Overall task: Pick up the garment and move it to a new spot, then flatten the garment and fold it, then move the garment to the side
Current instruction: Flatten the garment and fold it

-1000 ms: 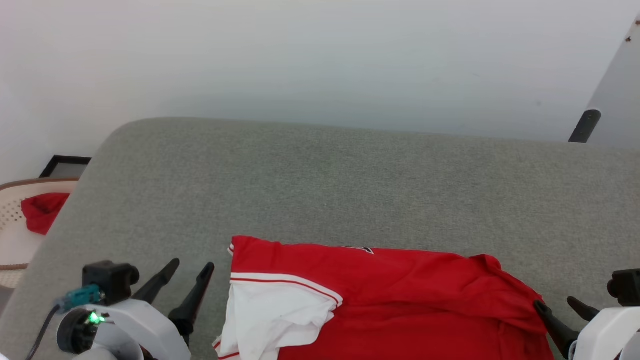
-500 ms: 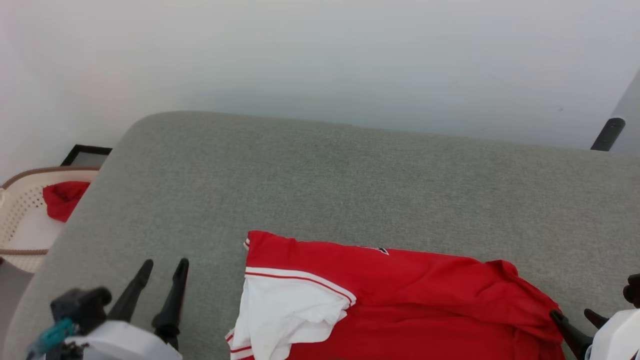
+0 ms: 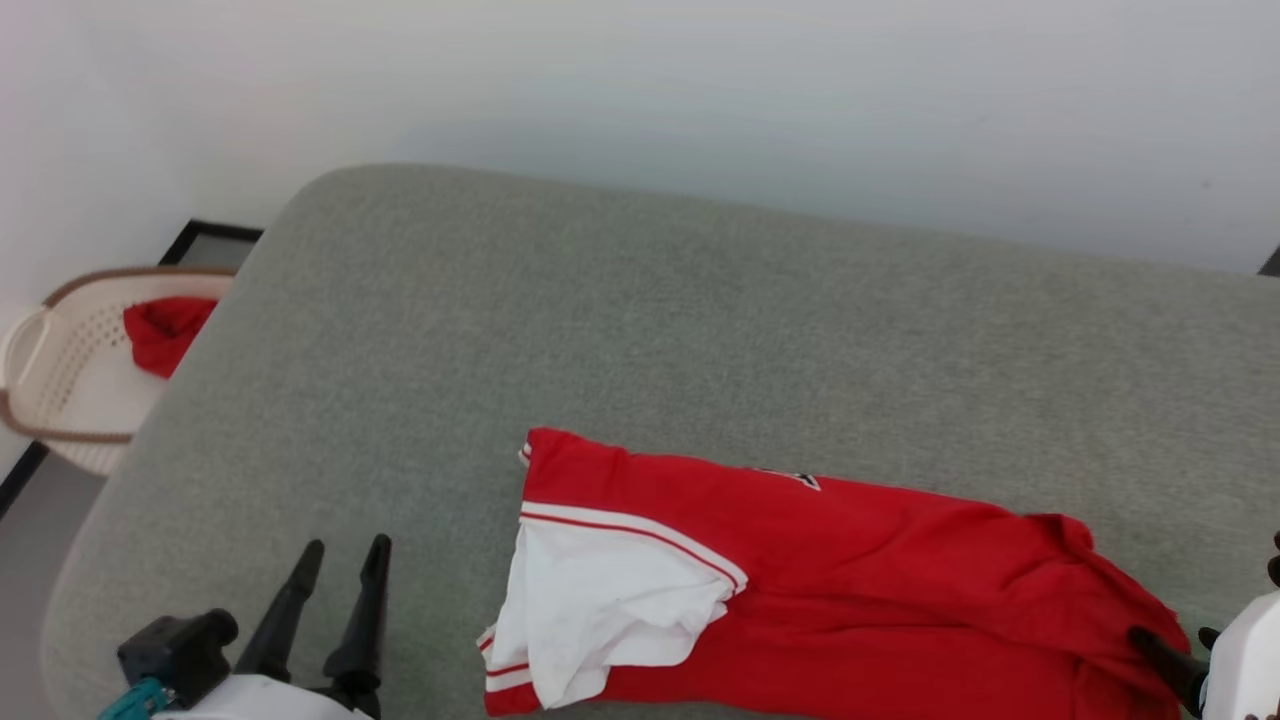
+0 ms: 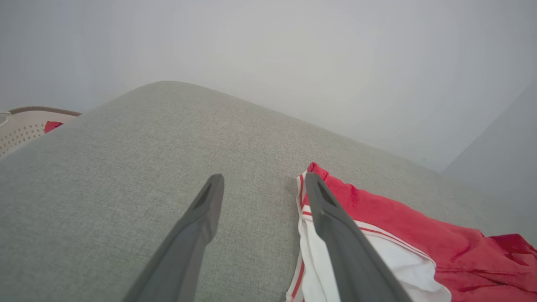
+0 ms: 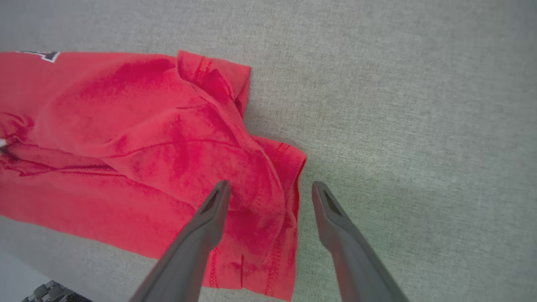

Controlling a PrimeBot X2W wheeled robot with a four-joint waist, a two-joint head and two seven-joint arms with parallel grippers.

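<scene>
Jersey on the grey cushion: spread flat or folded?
Roughly folded, not flat: the garment lies doubled in a long band, white sleeve flopped on top, right end rumpled.

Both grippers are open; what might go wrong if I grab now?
The right gripper straddles a bunched corner of the garment, so it may pinch several layers. The left gripper is over bare cushion, left of the garment, and would grab nothing.
</scene>
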